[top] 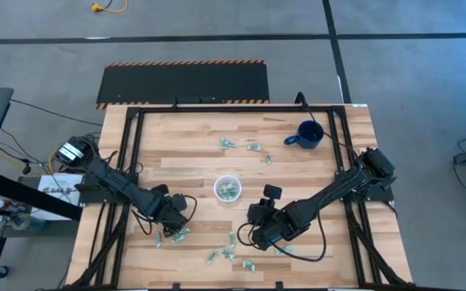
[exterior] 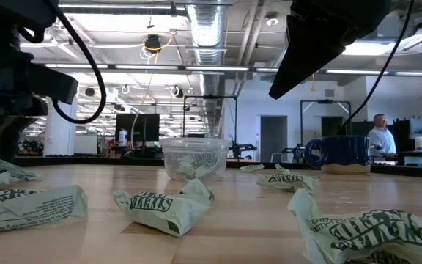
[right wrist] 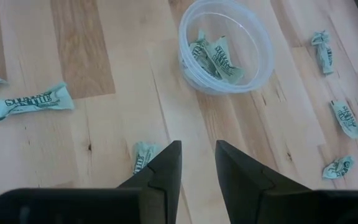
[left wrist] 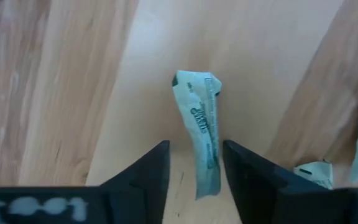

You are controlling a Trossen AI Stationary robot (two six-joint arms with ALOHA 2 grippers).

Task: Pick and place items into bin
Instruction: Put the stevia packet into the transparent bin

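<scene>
Here the left tool (left wrist: 194, 171) sits low on the worktop (top: 176, 153), fingers spread around one wrapper (left wrist: 202, 130). The right tool (right wrist: 197, 165), also spread and empty, hovers near the cup (right wrist: 226, 45), which holds several wrappers.

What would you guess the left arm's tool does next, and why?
Probably it closes. The left tool is open, with a small crinkled pale green-and-white wrapper lying on the wood between its fingers, one end poking out ahead of them. The round translucent plastic cup already holds a few wrappers, so a pinch seems the natural next step.
</scene>
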